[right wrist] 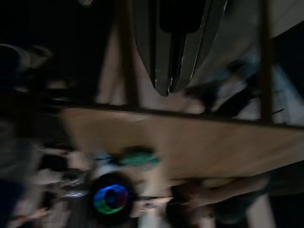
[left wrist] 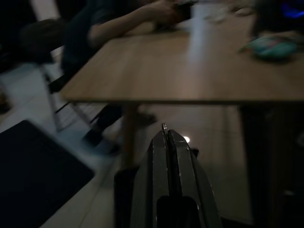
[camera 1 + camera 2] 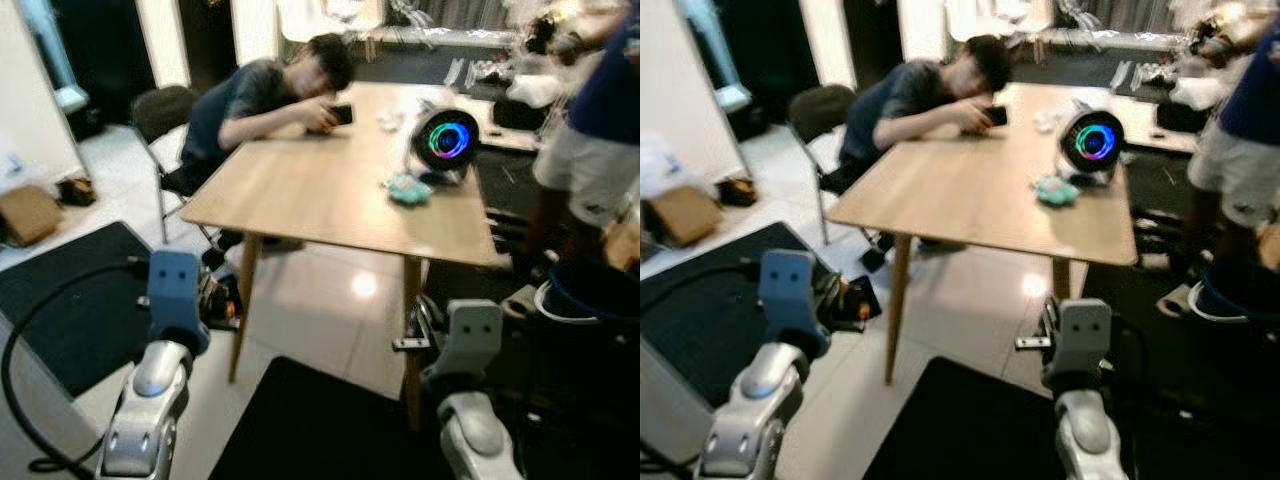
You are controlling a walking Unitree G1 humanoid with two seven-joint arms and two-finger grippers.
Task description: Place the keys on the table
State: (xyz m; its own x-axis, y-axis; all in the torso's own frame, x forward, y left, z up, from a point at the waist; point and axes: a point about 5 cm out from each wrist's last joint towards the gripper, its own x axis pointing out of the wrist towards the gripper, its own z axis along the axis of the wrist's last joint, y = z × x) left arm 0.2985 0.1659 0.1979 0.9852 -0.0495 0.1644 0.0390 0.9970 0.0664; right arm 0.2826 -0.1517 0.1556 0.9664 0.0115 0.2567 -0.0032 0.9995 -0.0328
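- Keys cannot be made out; the robot is judged approaching the table [image 3: 300, 190].
- Left gripper [image 2: 166, 135] and right gripper [image 1: 167, 88]: fingers pressed together.
- Next: close in, reach over the tabletop.

Wooden table [image 3: 330, 195] bears a round glowing speaker [image 3: 446, 139] and teal bundle [image 3: 408, 189]
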